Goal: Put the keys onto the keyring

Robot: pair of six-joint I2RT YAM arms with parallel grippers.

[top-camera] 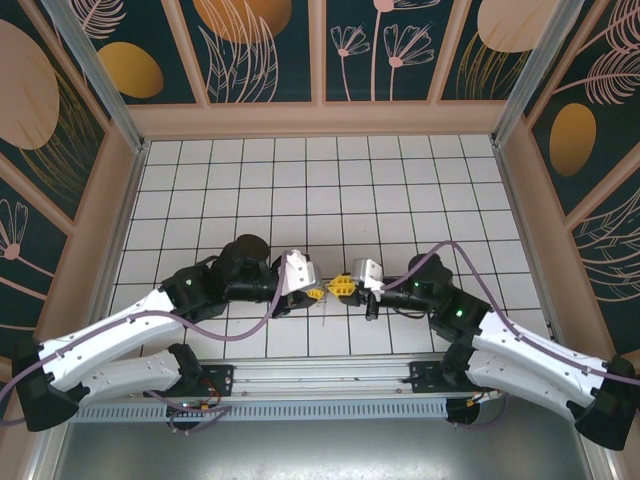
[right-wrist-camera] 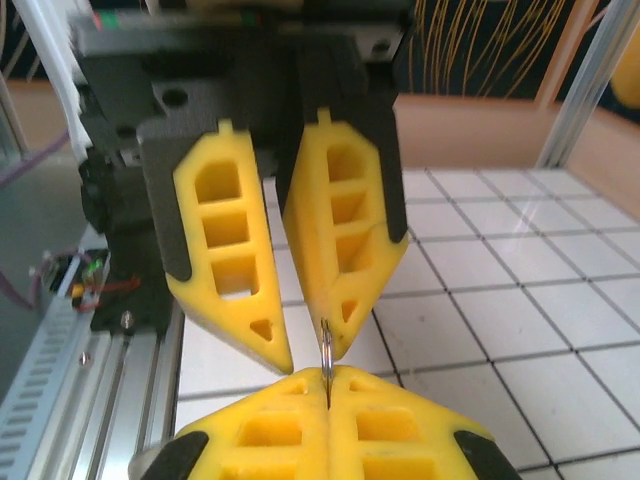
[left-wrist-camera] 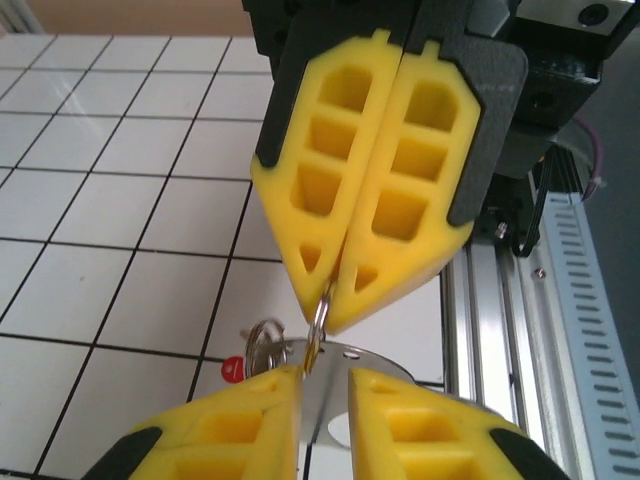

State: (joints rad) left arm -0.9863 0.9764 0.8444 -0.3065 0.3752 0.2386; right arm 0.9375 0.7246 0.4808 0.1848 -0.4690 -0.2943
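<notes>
My two grippers meet tip to tip above the near middle of the tiled floor. The right gripper (right-wrist-camera: 328,375) is shut on a thin wire ring (right-wrist-camera: 326,345) of the keyring; from the left wrist it shows as closed yellow fingers (left-wrist-camera: 400,200) pinching that ring (left-wrist-camera: 320,318). The keyring's silver loop (left-wrist-camera: 365,357) hangs in the gap of my left gripper (left-wrist-camera: 325,378), whose fingers (right-wrist-camera: 230,260) stand apart. More wire rings (left-wrist-camera: 262,345) bunch at the loop's left end. The red head of a key (left-wrist-camera: 232,368) peeks out beside them, its blade hidden.
The aluminium rail (left-wrist-camera: 590,300) at the table's near edge runs just in front of the grippers. White tiled floor (top-camera: 320,190) stretches to the patterned walls. Purple cables (top-camera: 230,330) loop along both arms.
</notes>
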